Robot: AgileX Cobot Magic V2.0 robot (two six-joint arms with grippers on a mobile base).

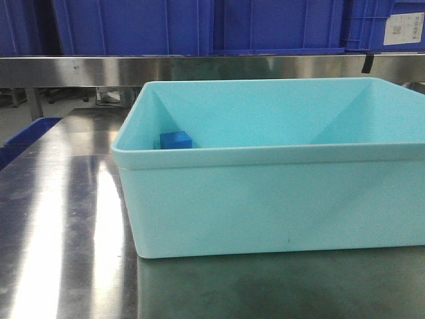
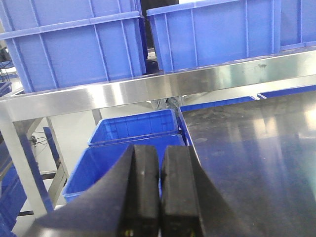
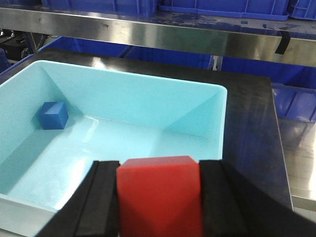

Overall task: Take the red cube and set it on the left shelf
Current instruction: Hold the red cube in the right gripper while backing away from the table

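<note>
The pick is done: the right jaws grip the red cube [image 3: 159, 195], held near the teal bin's [image 3: 223, 123] 6 o'clock edge. Setting it on the left shelf [image 2: 123, 91] is not yet done. The left jaws are pressed together, empty. A blue cube [image 3: 53, 115] (not wanted) sits at the bin's 10 o'clock, and blue crates [image 2: 74, 49] crowd the shelf.

The teal bin [image 1: 265, 206] is cut off at the front view's right edge, its floor screened by the near wall. Only the top of the blue cube [image 1: 175, 139] is seen over the rim. The red cube [image 3: 159, 197] is clipped by the bottom edge in the right wrist view. The white label [image 1: 404, 30] up top cannot be read.
</note>
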